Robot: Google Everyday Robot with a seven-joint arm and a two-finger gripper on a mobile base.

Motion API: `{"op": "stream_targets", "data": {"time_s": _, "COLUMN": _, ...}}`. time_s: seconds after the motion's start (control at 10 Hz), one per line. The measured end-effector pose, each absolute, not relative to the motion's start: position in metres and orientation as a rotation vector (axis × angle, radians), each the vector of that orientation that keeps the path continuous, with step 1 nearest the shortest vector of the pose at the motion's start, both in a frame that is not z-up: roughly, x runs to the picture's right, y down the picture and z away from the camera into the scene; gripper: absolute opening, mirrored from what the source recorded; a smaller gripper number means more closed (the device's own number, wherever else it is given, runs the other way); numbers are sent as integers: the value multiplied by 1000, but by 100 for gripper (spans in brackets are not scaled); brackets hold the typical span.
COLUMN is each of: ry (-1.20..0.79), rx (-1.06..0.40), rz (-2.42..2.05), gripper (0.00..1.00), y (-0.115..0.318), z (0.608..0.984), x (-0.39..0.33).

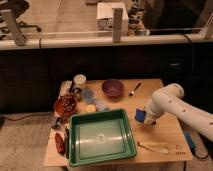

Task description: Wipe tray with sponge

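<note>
The green tray (101, 137) lies on the wooden table's front left, shallow and rimmed, with nothing in it. The bright-blue part of my gripper is just past the tray's right far corner, at the tip of my white arm. My gripper (146, 118) is shut above the table, coming in from the right, with no sponge in it; the gripper itself is mostly hidden behind the arm's end.
A purple bowl (112, 88), a brush (134, 89), pale-blue discs (89, 95), a white cup (79, 80) and a brown bowl (65, 105) stand behind the tray. A yellowish scraper (153, 146) lies at the front right. Red items (59, 142) lie along the tray's left side.
</note>
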State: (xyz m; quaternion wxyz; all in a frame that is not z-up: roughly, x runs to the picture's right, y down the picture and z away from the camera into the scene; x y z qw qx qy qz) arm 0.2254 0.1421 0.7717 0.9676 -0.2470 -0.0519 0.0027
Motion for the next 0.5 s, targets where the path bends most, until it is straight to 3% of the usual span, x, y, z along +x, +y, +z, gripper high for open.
{"op": "stream_targets", "data": {"time_s": 0.5, "ry": -181, "rx": -510, "rz": -277, "gripper": 0, "y": 133, "z": 737, "x": 142}}
